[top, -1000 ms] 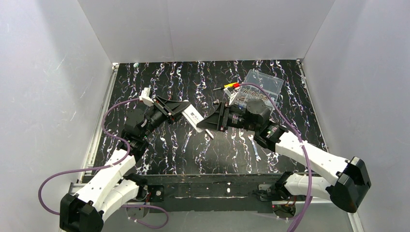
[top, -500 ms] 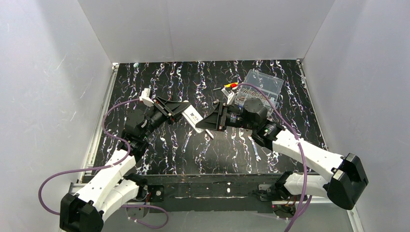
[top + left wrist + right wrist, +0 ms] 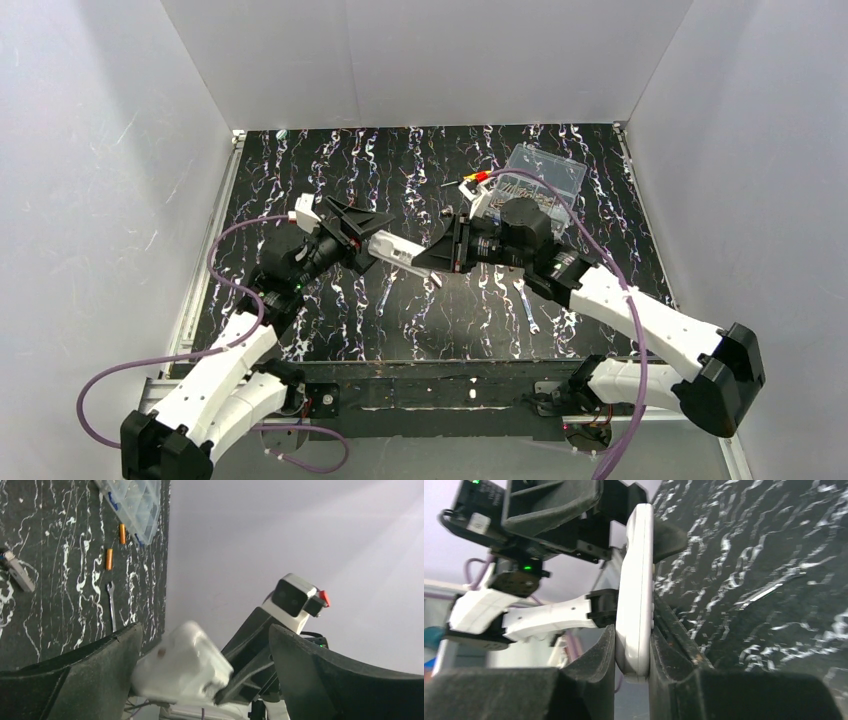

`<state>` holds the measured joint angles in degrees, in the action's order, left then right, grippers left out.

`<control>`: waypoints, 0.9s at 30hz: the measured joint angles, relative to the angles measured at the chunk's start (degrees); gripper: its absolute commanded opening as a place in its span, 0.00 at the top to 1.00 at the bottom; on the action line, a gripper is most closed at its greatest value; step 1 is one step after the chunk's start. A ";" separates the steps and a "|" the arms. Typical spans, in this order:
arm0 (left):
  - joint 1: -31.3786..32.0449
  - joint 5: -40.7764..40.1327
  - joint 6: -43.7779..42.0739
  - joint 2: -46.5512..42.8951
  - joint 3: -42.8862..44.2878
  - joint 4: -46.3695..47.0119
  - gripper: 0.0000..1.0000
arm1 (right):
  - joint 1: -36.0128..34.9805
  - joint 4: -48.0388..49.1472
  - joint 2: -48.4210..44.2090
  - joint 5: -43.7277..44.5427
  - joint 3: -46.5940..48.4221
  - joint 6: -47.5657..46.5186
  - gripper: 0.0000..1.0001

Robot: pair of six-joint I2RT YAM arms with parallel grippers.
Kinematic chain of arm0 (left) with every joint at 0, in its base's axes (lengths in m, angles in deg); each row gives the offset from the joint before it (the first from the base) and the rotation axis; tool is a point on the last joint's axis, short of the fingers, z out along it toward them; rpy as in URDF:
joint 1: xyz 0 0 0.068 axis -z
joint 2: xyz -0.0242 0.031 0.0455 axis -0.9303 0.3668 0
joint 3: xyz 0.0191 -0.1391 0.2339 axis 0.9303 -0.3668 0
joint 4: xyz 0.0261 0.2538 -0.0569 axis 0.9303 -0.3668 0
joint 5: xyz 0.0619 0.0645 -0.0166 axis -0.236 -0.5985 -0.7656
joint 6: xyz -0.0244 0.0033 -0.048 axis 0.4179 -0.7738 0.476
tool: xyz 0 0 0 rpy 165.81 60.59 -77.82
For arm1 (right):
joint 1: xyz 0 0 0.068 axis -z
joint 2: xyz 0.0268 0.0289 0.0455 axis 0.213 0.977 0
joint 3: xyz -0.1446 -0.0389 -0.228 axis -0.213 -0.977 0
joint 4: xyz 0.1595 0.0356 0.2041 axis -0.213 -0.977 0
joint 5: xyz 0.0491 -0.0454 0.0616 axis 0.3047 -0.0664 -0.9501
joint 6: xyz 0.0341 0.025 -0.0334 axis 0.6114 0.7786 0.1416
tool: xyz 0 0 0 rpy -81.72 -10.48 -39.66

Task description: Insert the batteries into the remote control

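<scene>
Gripping the remote control (image 3: 636, 580) edge-on, the right end effector (image 3: 634, 630) is clamped on the white bar's near end, one dark finger pressed against each broad face. In the right wrist view the remote runs up the middle of the frame, its buttons just showing along the right-hand edge. Its far end reaches in between the fingers of the left end effector (image 3: 205, 627), which stands spread wide and has hold of nothing. From the left wrist the remote's end is a blurred white block at lower centre, close to the left-hand finger; whether it touches that finger cannot be told. In the top view the two end effectors meet nose to nose at the middle of the frame, with the remote bridging them above the black marbled desk (image 3: 300, 160)

The batteries (image 3: 109, 559) lie on the desk at the upper left of the left wrist view, two small orange cylinders a little apart. The upper one sits just beside the clear compartment box (image 3: 132, 502), and a small wrench (image 3: 111, 605) lies just below the lower one
</scene>
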<state>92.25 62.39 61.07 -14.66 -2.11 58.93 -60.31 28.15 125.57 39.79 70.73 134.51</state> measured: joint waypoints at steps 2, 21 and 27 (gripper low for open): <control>0.00 0.00 -0.92 -0.76 2.08 -5.62 0.02 | -0.02 -4.70 -0.90 2.47 1.97 -3.52 0.99; 0.00 -1.38 -2.19 -0.81 20.85 -39.21 0.02 | -2.82 -10.64 -15.93 20.26 -1.99 -32.57 0.99; 0.22 -2.23 -0.11 -0.28 22.43 -42.64 0.02 | -7.69 -8.15 -16.98 25.05 -2.69 -43.63 0.99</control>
<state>92.47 60.16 60.96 -14.94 20.32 16.28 -68.00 20.00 108.59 64.84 68.05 90.88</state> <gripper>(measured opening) 0.981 0.306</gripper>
